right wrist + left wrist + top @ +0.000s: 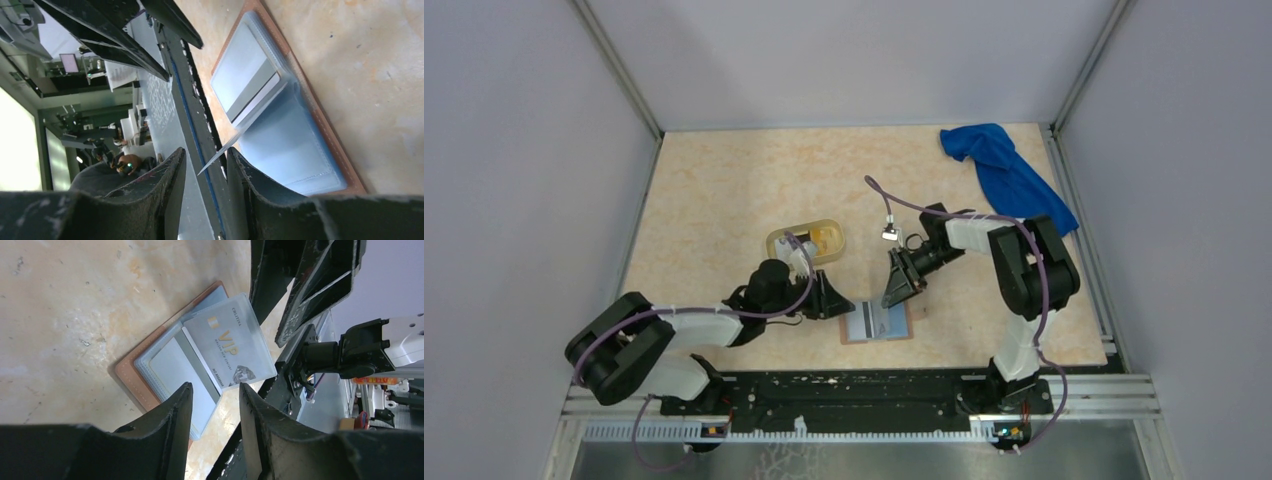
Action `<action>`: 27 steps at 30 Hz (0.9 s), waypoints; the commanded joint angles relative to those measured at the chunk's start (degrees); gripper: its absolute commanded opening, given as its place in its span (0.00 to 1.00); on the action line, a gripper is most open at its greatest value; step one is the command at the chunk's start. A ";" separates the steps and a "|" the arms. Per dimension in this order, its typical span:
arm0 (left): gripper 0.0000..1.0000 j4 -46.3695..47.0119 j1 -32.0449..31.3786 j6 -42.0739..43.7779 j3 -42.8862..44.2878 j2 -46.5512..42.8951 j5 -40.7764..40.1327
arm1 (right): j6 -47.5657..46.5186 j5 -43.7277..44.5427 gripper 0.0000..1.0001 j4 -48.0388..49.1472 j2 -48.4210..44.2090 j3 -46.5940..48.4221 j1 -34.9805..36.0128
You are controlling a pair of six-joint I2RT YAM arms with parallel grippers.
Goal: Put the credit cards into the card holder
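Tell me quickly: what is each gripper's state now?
Left gripper: open, holding nothing.
Right gripper: open; a raised clear flap of the card holder pokes between its jaws, not pinched.

I count two pale thin plastic cards (230, 347), one tan leather-like bifold holder (131, 371), one yellow oval tray (774, 242), one blue cloth (1009, 175).

You see a card holder (877, 323) that is tan-brown outside with grey-blue pockets, and a silvery-white card (230, 342) with gold VIP lettering. Your table (724, 190) is beige with faint orange marbling, the cloth (1009, 175) is bright blue, and the tray (771, 243) is pale yellow.
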 commanded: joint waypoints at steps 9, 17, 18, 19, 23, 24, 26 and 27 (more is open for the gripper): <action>0.47 8.90 -1.97 -2.70 0.71 6.14 2.67 | -2.69 -6.49 0.38 -0.48 1.02 2.22 2.04; 0.56 10.91 -2.67 -3.47 1.25 8.11 3.40 | -2.87 -8.65 0.35 -0.21 2.50 2.25 4.09; 0.57 11.20 -2.68 -3.64 1.25 8.29 3.45 | -3.00 -8.94 0.34 -0.12 2.77 2.25 4.36; 0.57 11.50 -2.75 -3.92 1.25 8.65 3.57 | -3.23 -9.38 0.31 -0.04 2.93 2.23 4.65; 0.65 13.40 -2.77 -4.95 0.99 9.63 3.84 | -4.02 -10.00 0.26 0.00 3.35 2.25 5.55; 0.66 13.96 -2.77 -5.21 0.94 9.89 4.03 | -4.13 -10.11 0.27 0.04 3.45 2.30 5.77; 0.66 14.70 -2.77 -5.63 0.81 10.25 4.10 | -4.44 -9.67 0.27 -0.08 3.59 2.41 6.13; 0.66 14.98 -2.77 -5.80 0.74 10.35 4.08 | -4.34 -9.13 0.27 0.14 3.68 2.40 6.32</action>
